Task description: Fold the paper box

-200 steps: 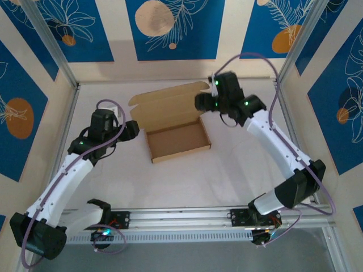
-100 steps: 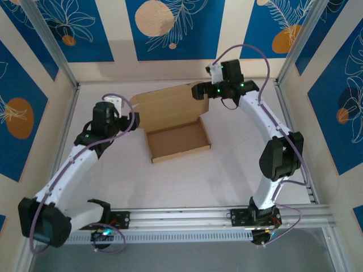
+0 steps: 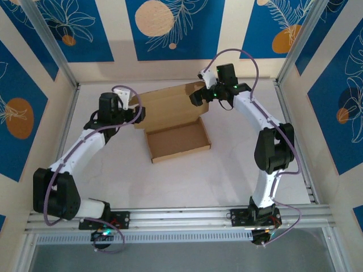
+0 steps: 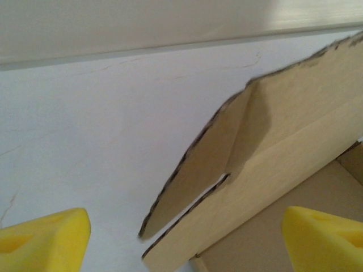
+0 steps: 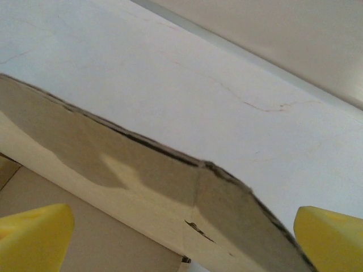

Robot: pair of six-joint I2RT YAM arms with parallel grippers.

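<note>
Paper box (image 3: 176, 139) lying open, toward the middle of the worktop's (image 3: 238, 170) far edge.
Lid panel stands raised along the tray's far side. Left tool (image 3: 138, 115) at the lid's left end, right tool (image 3: 195, 96) at its right end; both spread wide, clamping nothing.

The paper box (image 3: 177, 140) lies on the table (image 3: 238, 164), a little left of the middle, with its tray in front and its lid panel raised behind. The left gripper (image 3: 136, 115) is at the panel's left end, the right gripper (image 3: 197, 96) at its right end. Each end flap sits between the jaws.
</note>
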